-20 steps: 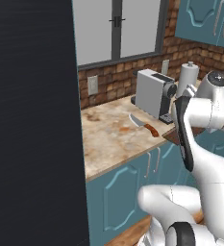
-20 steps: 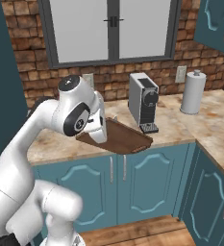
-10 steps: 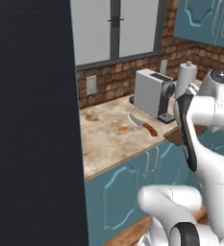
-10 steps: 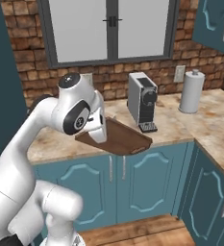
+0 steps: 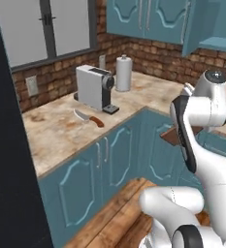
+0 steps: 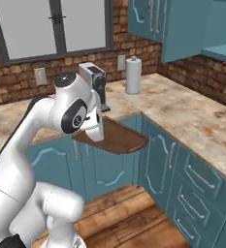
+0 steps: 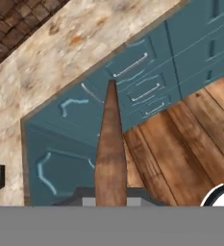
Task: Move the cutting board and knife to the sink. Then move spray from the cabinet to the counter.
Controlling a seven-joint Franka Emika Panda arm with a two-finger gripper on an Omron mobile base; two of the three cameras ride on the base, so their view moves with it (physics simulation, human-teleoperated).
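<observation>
So we're on step one, the sink run: the jaws are clamped on the cutting board (image 6: 115,138), carrying it tilted in mid-air out in front of the lower cabinets. The knife (image 5: 88,118) is sitting on the counter (image 5: 61,133) by the coffee machine (image 5: 95,88). I'd guess the next move is hauling the board over to the sink, then coming back for the knife.

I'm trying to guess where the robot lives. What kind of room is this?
It looks like a kitchen. There is a stone counter over teal-blue cupboards, with a coffee machine and a roll of paper towels on it, and a knife lies there too. The gripper is shut on a wooden cutting board.
</observation>
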